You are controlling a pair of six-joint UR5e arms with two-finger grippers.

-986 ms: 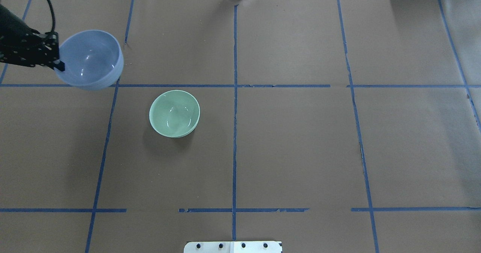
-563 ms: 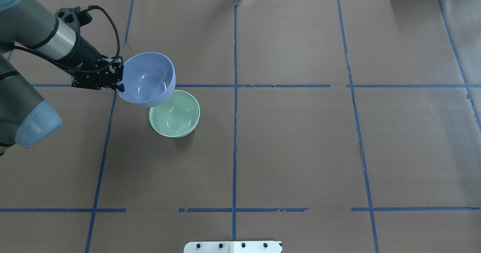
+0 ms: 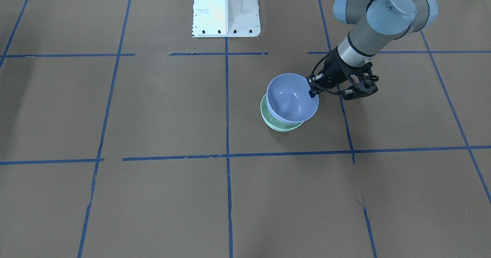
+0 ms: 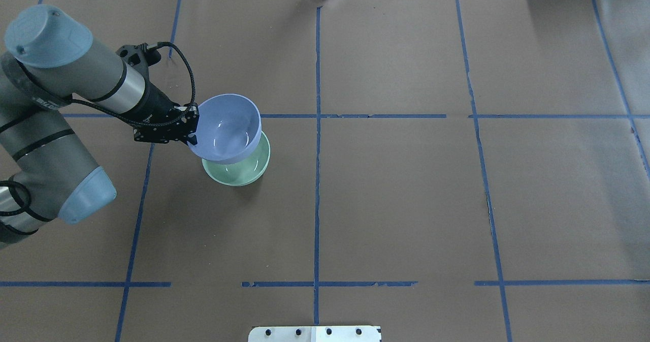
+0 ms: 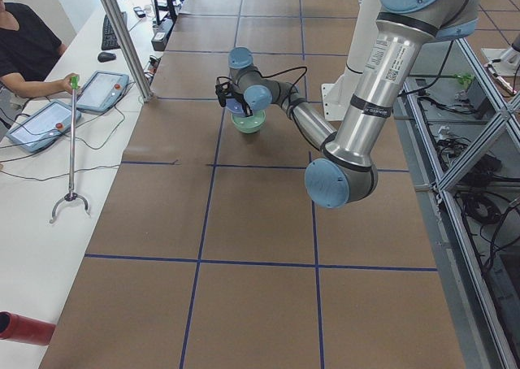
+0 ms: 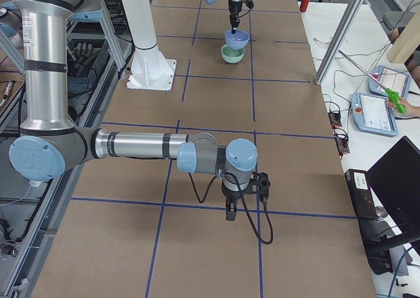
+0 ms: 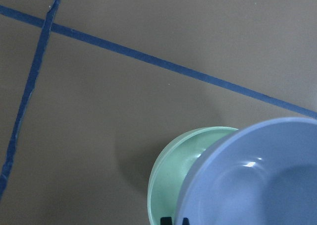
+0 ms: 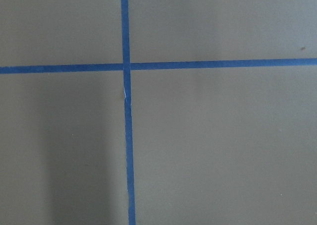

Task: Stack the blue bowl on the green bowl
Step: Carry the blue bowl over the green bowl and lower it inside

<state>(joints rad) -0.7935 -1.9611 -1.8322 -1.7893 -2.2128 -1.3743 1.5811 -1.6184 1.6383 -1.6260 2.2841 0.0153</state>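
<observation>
My left gripper [image 4: 192, 137] is shut on the near-left rim of the blue bowl [image 4: 226, 128] and holds it tilted just above the green bowl [image 4: 244, 172]. The blue bowl overlaps most of the green bowl, offset a little to the far left of it. In the front view the blue bowl [image 3: 292, 97] covers the green bowl [image 3: 282, 125] except its front edge, and the left gripper [image 3: 311, 93] is at its rim. In the left wrist view both the blue bowl [image 7: 257, 180] and the green bowl [image 7: 173, 175] show. My right gripper [image 6: 231, 212] hangs over bare table far from the bowls; it is open.
The brown paper table is marked with blue tape lines [image 4: 317, 128]. The white robot base plate [image 3: 226, 9] stands at the robot's side. An operator with tablets [image 5: 49, 117] sits along the left table edge in the left exterior view.
My left arm has carried the blue bowl from the far left of the table rightward and nearer, to above the green bowl. The green bowl has not moved.
</observation>
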